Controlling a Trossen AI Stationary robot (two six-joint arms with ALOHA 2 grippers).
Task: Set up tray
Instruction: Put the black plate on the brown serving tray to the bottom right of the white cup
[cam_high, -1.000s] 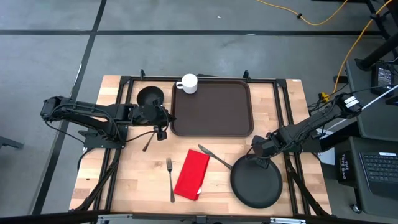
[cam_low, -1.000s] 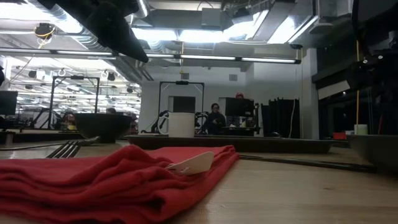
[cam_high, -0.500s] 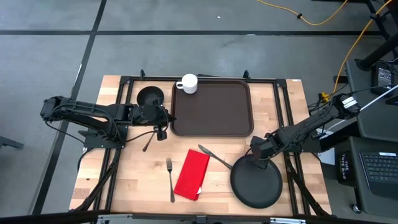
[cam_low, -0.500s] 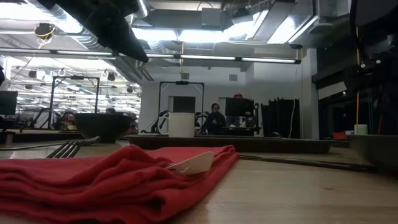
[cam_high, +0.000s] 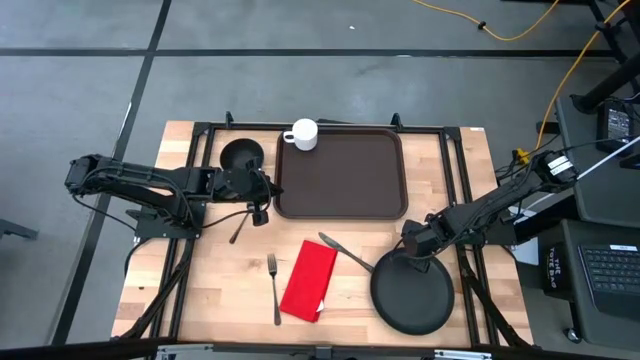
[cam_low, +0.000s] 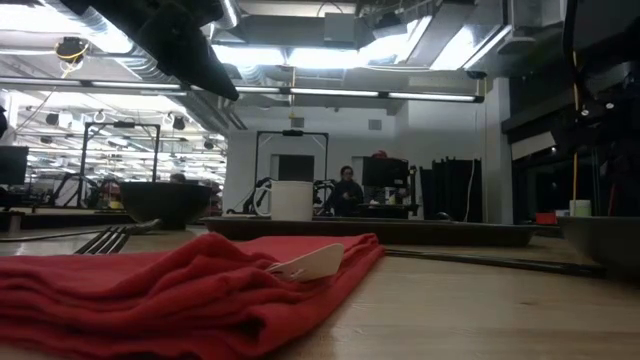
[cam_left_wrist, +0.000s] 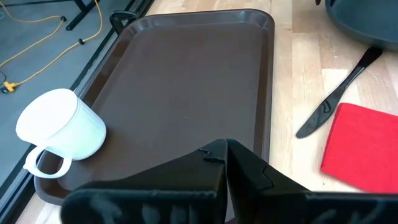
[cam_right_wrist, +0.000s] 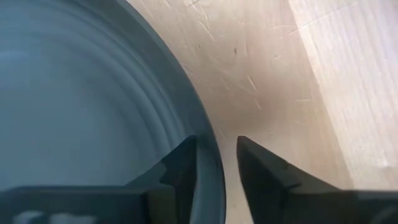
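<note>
My right gripper (cam_high: 409, 246) has stayed at the plate (cam_high: 412, 296) rim, fingers narrowly straddling it, ready to lift. Left gripper (cam_high: 262, 190) waits, fingers together, beside the tray (cam_high: 342, 172) at the far middle.

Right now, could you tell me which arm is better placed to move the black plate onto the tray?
The right. Its hand sits at the black plate, fingers straddling the rim in the right wrist view. The left hand is shut beside the tray, far from the plate.
</note>
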